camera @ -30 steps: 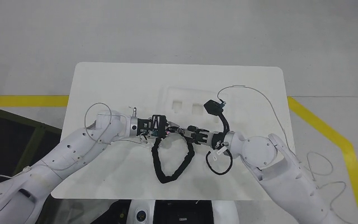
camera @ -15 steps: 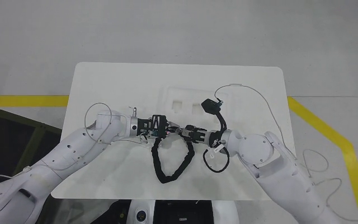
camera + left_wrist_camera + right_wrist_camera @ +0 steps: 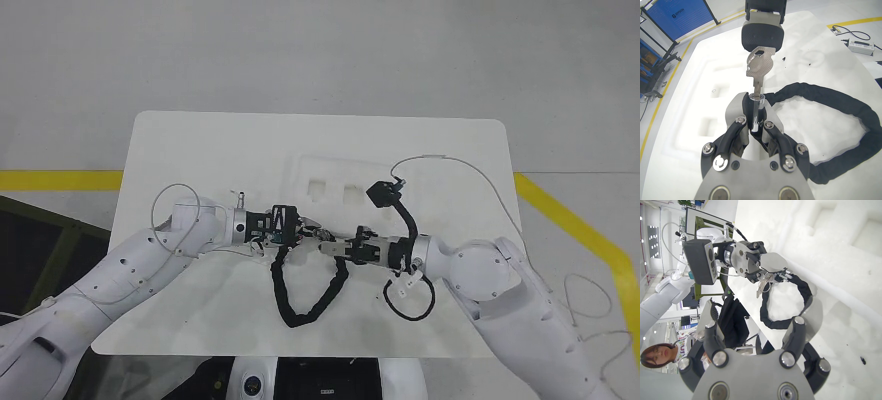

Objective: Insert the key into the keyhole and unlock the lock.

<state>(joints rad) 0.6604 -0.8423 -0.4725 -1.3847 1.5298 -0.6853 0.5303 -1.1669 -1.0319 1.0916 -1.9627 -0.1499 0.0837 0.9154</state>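
A black fabric-covered chain lock (image 3: 300, 292) lies at the table's middle front. My left gripper (image 3: 288, 226) is shut on its metal lock cylinder (image 3: 757, 98), held well above the table. The silver key (image 3: 759, 64) stands in the keyhole, head out, with spare keys (image 3: 761, 289) hanging from its ring. My right gripper (image 3: 338, 241) faces the key from the opposite side with its fingers (image 3: 710, 311) spread open. One black pad (image 3: 762, 37) sits just behind the key's head, and I cannot tell whether it touches.
A white foam tray (image 3: 340, 185) with two square recesses lies just behind the lock. A thin white cable (image 3: 470, 170) loops over the table's back right. The table's front edge is close under the chain.
My right gripper has backed a little away from the lock, and its wrist has turned. The left gripper and lock have held still.
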